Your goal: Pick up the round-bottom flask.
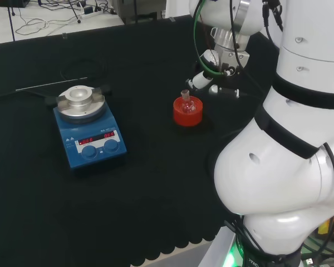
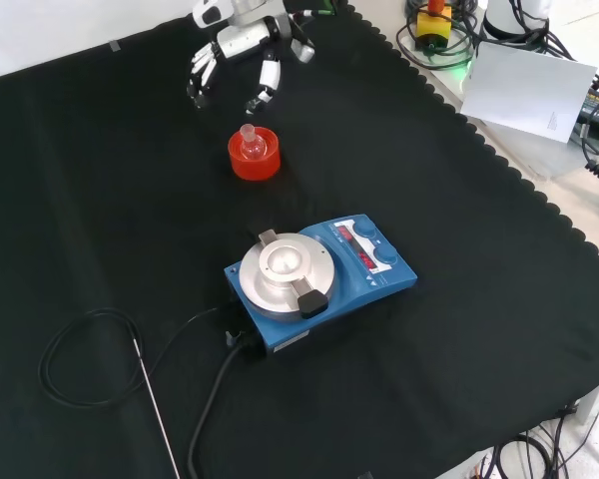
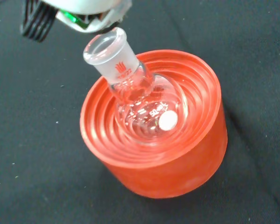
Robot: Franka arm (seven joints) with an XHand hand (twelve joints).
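Observation:
A small clear round-bottom flask (image 1: pixel 186 101) (image 2: pixel 249 143) (image 3: pixel 140 99) sits upright, neck up, in a red ribbed ring stand (image 1: pixel 187 113) (image 2: pixel 255 158) (image 3: pixel 177 163). The hand (image 2: pixel 242 45) hovers above and beyond the flask in the front view, with its fingers (image 2: pixel 268 82) spread, pointing down and apart from the glass. In the head view the hand (image 1: pixel 203 79) hangs just right of the flask. It holds nothing. A white blurred part of the hand (image 3: pixel 84 11) shows in the wrist view, close to the flask's mouth.
A blue hotplate stirrer (image 1: pixel 89 127) (image 2: pixel 319 274) with a round metal top stands on the black cloth. Its black cable (image 2: pixel 90 354) and a thin metal rod (image 2: pixel 160 414) lie nearby. The cloth's scalloped edge (image 2: pixel 499 165) runs along the front view's right.

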